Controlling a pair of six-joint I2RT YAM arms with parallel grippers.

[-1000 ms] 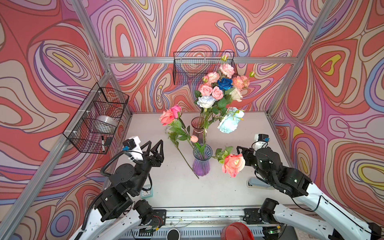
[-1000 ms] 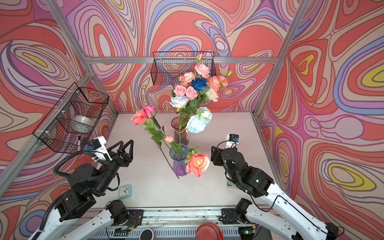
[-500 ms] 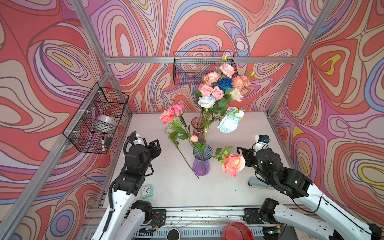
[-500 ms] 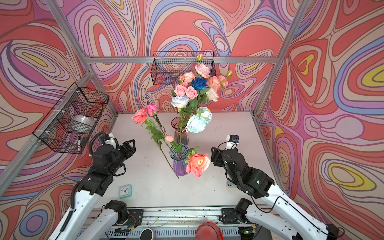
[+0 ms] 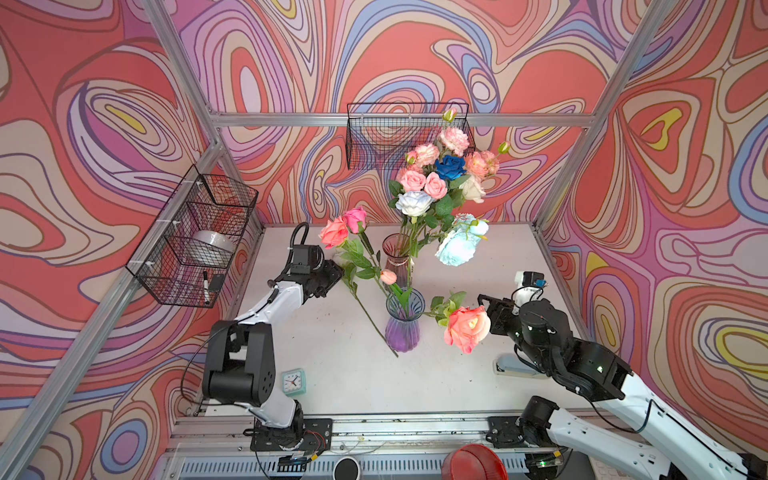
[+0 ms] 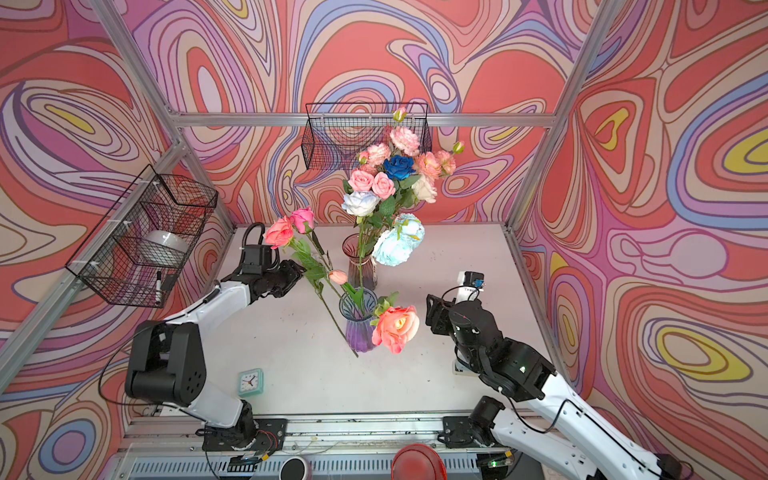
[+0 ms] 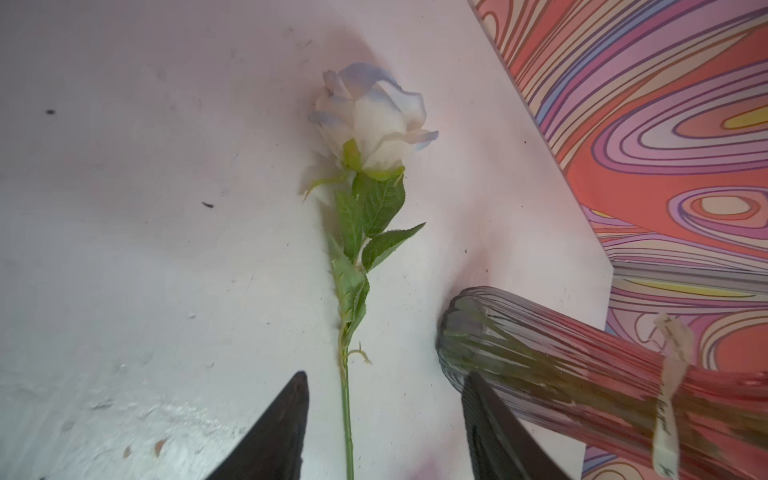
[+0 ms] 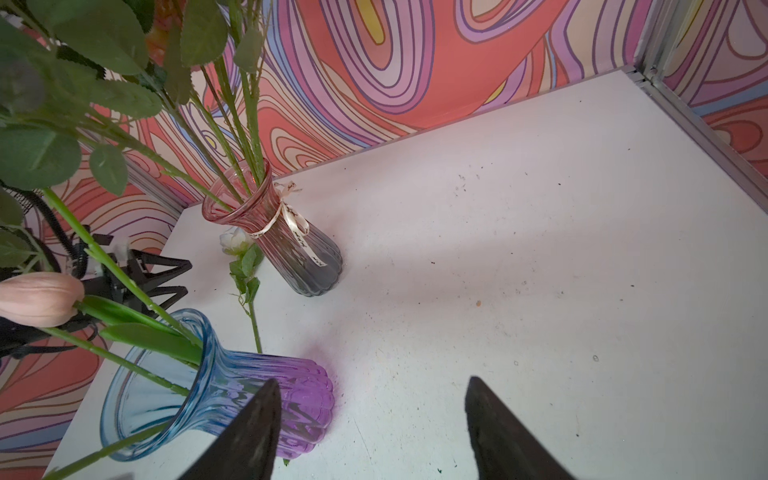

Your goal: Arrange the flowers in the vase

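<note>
Left wrist view: a white rose with blue-tinged petal edges is seen lying flat on the bench, bloom away from the camera. Its thin green stem runs between the two dark fingers of the left pincer. The jaws are held well apart, with a clear gap on each side of the stem, so nothing is gripped. The grey base of the pink vase is seen near one finger.

In the right wrist view the right pincer is likewise spread wide and holds nothing (only bare bench is framed between its tips). The purple vase, blue at its flared mouth, is seen beside one finger; whether it is touched cannot be told. Green stems and a peach tulip bud lean out of its mouth.

In a top view the purple vase is found standing upright near the middle of the bench, the pink vase just behind it. A tall bunch of pink, white, pale blue and one deep blue bloom is carried by the pink vase. Two pink roses rise leftward from the purple vase, and a large peach rose hangs over its right side, just in front of the right pincer. A small clock is placed near the front edge.
</note>
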